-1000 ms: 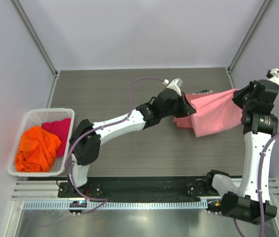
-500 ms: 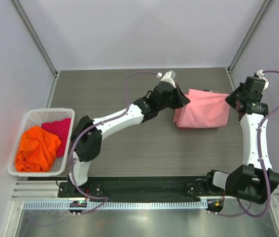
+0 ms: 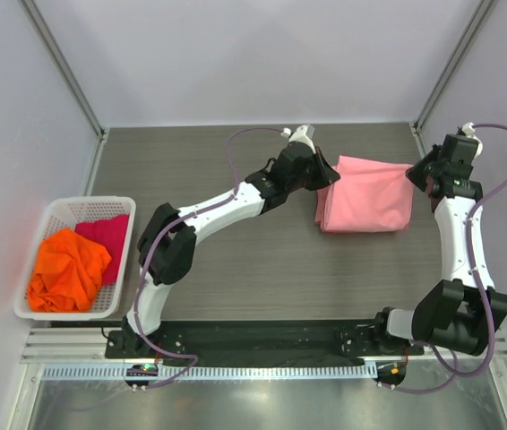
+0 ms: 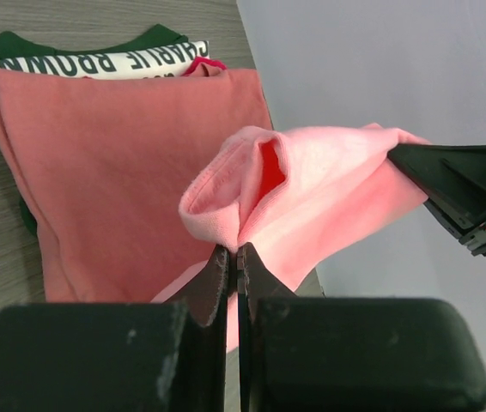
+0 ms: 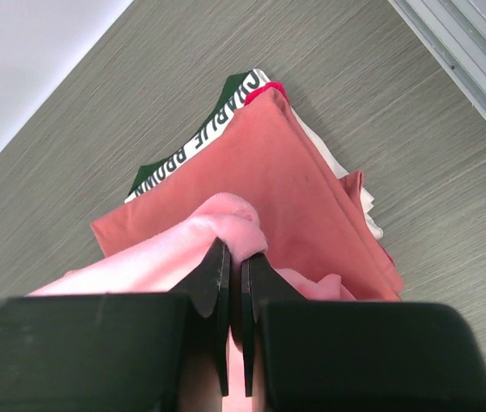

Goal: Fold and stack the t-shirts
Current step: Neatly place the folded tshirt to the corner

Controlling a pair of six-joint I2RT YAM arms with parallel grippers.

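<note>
The folded light pink cotton t-shirt (image 3: pixel 367 195) is found at the 2 to 3 o'clock part of the grey wood-grain bench (image 3: pixel 236 260), spread over a stack of folded garments. Its long axis is set from 9 to 3 o'clock, and its body is draped from the far edge toward 6 o'clock. Which end is collar or hem cannot be told. Beneath it, a darker salmon-red folded t-shirt (image 4: pixel 114 163) is seen on top of a green and white printed garment (image 4: pixel 97 60), both lined up on nearly the same axis.

The far edge is held at both ends. The left end effector (image 4: pixel 236 253) is clenched on a bunched fold at the 9 o'clock corner, and the right end effector (image 5: pixel 236 249) is clamped on the 3 o'clock corner. Both corners are raised well above the salmon-red shirt. Neither arm is nearer, as the shirt is spanned between them.

The coming move is judged to be a lowering and release of both corners, so that the edges are squared with the stack below.

Well apart at 9 o'clock, a crumpled orange t-shirt (image 3: pixel 67 269) and a magenta t-shirt (image 3: pixel 110 235) are kept in a white plastic lattice basket (image 3: pixel 88 200).
</note>
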